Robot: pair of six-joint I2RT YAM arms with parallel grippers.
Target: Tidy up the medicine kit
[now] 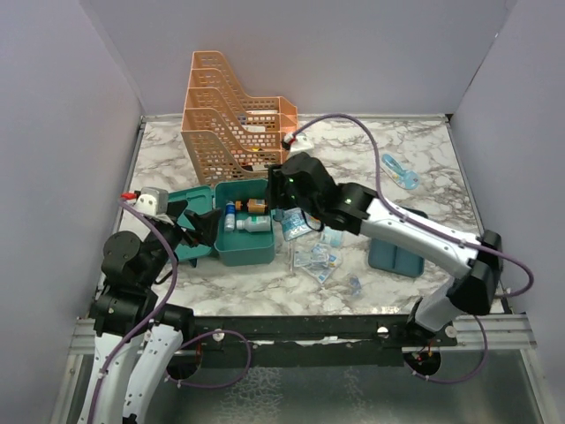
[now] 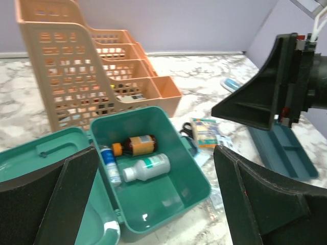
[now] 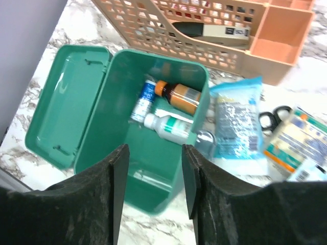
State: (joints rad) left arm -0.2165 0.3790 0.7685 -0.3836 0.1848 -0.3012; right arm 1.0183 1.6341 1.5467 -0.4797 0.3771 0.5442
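1. Three bottles, brown (image 2: 139,145), white (image 2: 148,167) and small blue (image 2: 109,163), lie in the open teal plastic box (image 1: 245,258) at the left-centre of the marble table (image 1: 415,159). Its lid (image 1: 196,196) lies flat alongside.
2. A perforated orange rack (image 1: 225,124) stands behind the box. Crinkly packets (image 1: 316,258), scissors (image 3: 271,118) and a divided tray (image 1: 397,254) lie to its right.
3. The left gripper (image 1: 194,219) and right gripper (image 3: 153,168) both gape empty, the right one above the box.

I see the medicine kit (image 1: 245,240) open on the surface (image 1: 424,150), its lid (image 3: 66,102) lying flat to its left. Three bottles (image 1: 254,223) lie inside at its far end. The file rack (image 1: 225,115) stands just behind the kit, packets (image 1: 313,256) lie to its right, and the divided tray (image 1: 397,252) lies beyond them.
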